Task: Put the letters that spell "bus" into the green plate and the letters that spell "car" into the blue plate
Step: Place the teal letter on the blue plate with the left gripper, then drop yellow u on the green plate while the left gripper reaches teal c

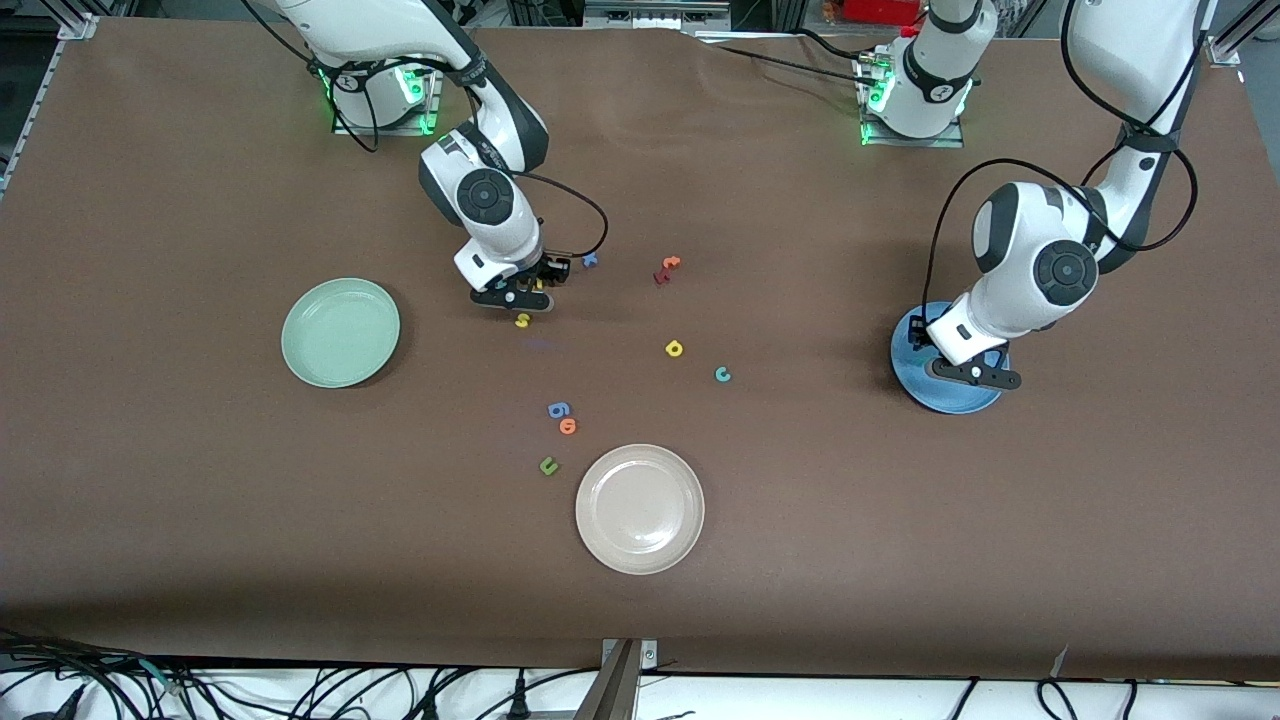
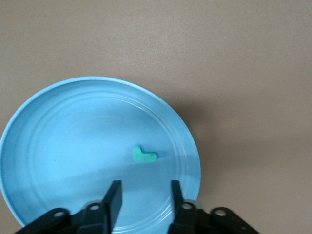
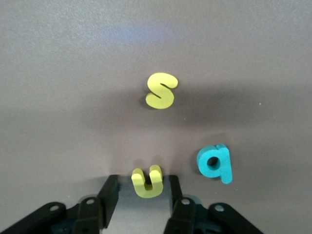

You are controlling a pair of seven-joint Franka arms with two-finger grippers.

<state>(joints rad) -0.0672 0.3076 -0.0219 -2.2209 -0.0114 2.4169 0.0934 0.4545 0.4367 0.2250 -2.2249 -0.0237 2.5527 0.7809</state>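
Note:
My right gripper (image 3: 141, 187) is low over the table and open, its fingers either side of the yellow "u" (image 3: 147, 181) with a small gap on each side. The yellow "s" (image 3: 161, 90) and the teal "b" (image 3: 215, 163) lie beside it. The pale green plate (image 1: 341, 332) sits toward the right arm's end. My left gripper (image 2: 144, 195) is open and holds nothing above the blue plate (image 2: 58, 146), where a teal "r" (image 2: 145, 155) lies. The yellow "a" (image 1: 674, 348) and the teal "c" (image 1: 723, 375) lie mid-table.
A beige plate (image 1: 640, 508) sits nearer the front camera. Near it lie a green "u" (image 1: 548, 465), an orange "o" (image 1: 568, 426) and a blue letter (image 1: 558, 409). A blue "x" (image 1: 590, 260), an orange "t" (image 1: 670, 263) and a red letter (image 1: 661, 277) lie toward the bases.

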